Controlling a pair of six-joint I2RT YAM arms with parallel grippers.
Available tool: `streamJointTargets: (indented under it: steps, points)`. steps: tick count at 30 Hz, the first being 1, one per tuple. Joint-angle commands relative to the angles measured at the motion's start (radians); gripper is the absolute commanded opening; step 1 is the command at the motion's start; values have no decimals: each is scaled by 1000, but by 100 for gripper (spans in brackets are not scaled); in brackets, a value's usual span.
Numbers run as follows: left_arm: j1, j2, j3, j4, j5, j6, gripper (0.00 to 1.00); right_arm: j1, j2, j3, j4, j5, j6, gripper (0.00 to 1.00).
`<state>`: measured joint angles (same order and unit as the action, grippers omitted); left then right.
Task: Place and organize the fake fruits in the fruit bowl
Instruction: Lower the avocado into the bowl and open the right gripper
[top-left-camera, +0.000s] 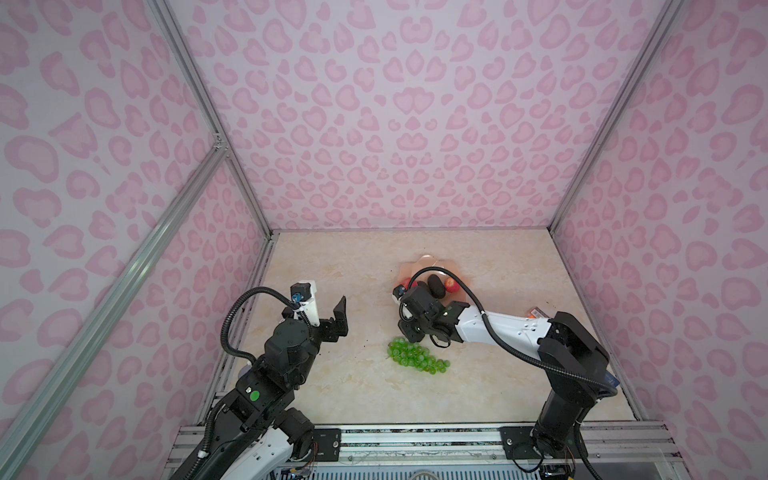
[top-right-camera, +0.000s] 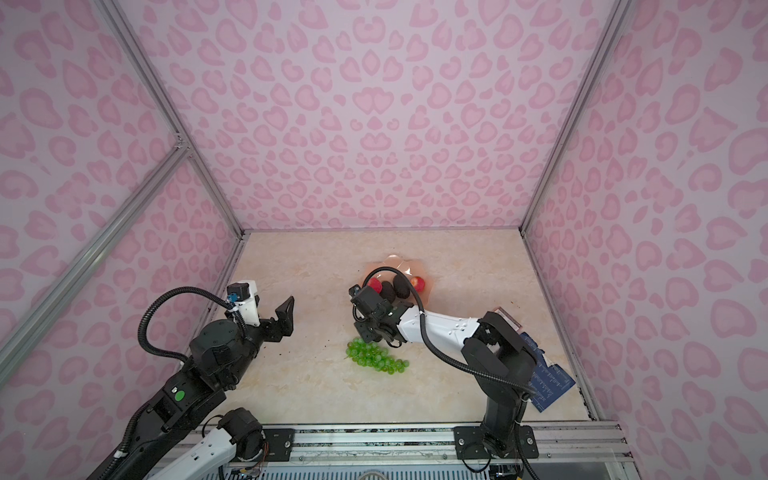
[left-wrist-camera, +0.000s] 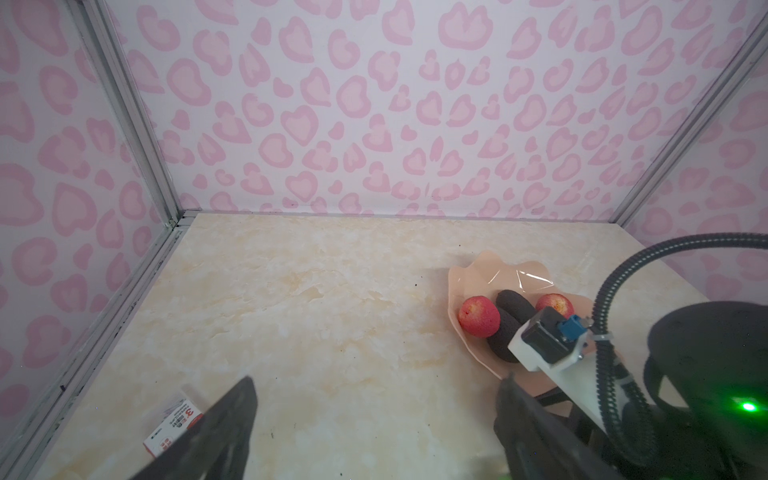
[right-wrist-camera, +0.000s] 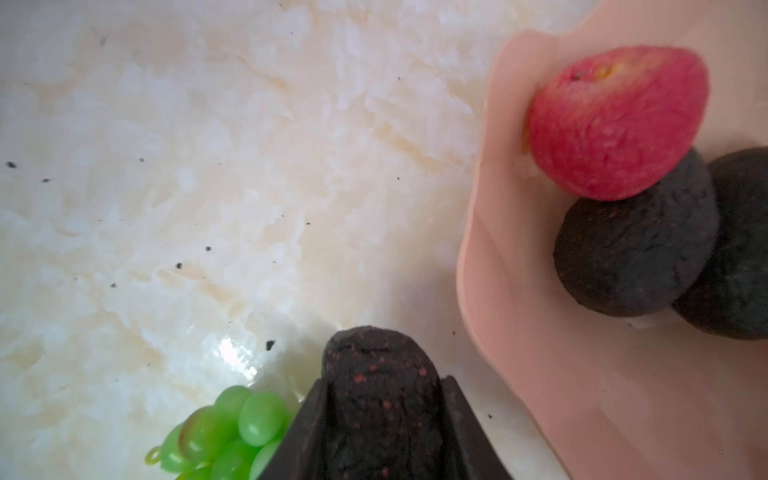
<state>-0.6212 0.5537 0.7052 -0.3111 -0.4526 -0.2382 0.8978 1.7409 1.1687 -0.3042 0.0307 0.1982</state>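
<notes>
Fruit bowl, peach-pink, scalloped rim: one.
Green grape bunch: one, out on the worktop.
Dark rough-skinned avocados: three. Two lie inside the bowl; the third avocado is outside it, held in the right gripper.
Round red fruits: two, both in the bowl.
Red-and-white packets: two seen.

The right gripper clamps a dark avocado (bowl beside).

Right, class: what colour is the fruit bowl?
Translucent peach-pink. The fruit bowl shows best in the left wrist view.
</notes>
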Motion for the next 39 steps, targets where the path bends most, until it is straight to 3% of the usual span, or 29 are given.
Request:
streamJointTargets:
  steps: [1,5,8,12,19,25,33,39]
  points:
    - [2,2,-3,9,-11,-1,90,4,-57,-14,-28,37,-15,30]
    - [2,1,-4,10,-8,-2,90,1,-152,-12,-52,58,-34,30]
    - [2,1,-4,12,-6,-1,90,-5,-208,-2,-83,137,-57,30]
    - [2,1,-6,18,-1,-1,90,-73,-237,-1,-89,165,-99,30]
    - [2,0,-4,18,11,-1,90,-198,-167,-28,-3,122,-184,30]
    - [2,9,0,21,55,13,91,-237,-62,-41,92,101,-234,30]
    - [2,46,24,20,254,52,92,-266,52,-14,144,88,-274,33]
    - [2,112,63,-7,480,82,92,-271,52,-16,148,53,-266,57]
